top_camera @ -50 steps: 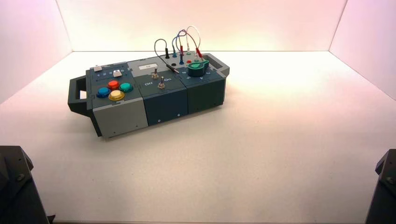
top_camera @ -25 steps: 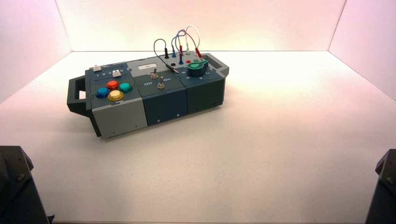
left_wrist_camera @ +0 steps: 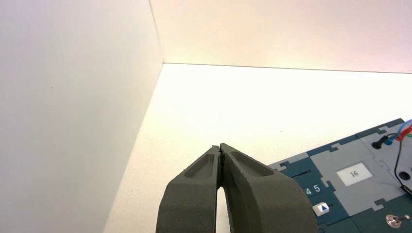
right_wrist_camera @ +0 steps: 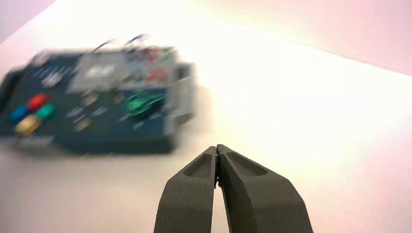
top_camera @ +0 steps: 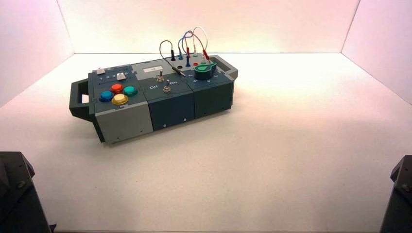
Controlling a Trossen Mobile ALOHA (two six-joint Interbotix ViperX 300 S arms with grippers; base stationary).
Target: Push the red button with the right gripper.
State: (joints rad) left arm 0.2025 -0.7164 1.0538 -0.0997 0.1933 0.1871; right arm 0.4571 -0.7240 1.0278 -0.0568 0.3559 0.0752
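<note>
The red button (top_camera: 116,88) sits on the left end of the box (top_camera: 124,121), in a cluster with a blue (top_camera: 105,95), a yellow (top_camera: 120,99) and a green button (top_camera: 129,90). In the right wrist view the red button (right_wrist_camera: 37,101) lies far off, beyond my right gripper (right_wrist_camera: 216,147), which is shut on nothing above the bare table, well short of the box (right_wrist_camera: 111,136). My left gripper (left_wrist_camera: 220,146) is shut and empty too, near the left wall, with a corner of the box (left_wrist_camera: 340,194) beside it. Neither gripper shows in the high view.
Black arm parts sit at the bottom left (top_camera: 17,194) and bottom right (top_camera: 398,194) corners. The box also bears two toggle switches (top_camera: 166,87), a green knob (top_camera: 205,71) and looped wires (top_camera: 189,41). White walls enclose the table on three sides.
In the high view the box stands a few pixels further left than one second ago. The arm parts at the bottom corners have not visibly moved.
</note>
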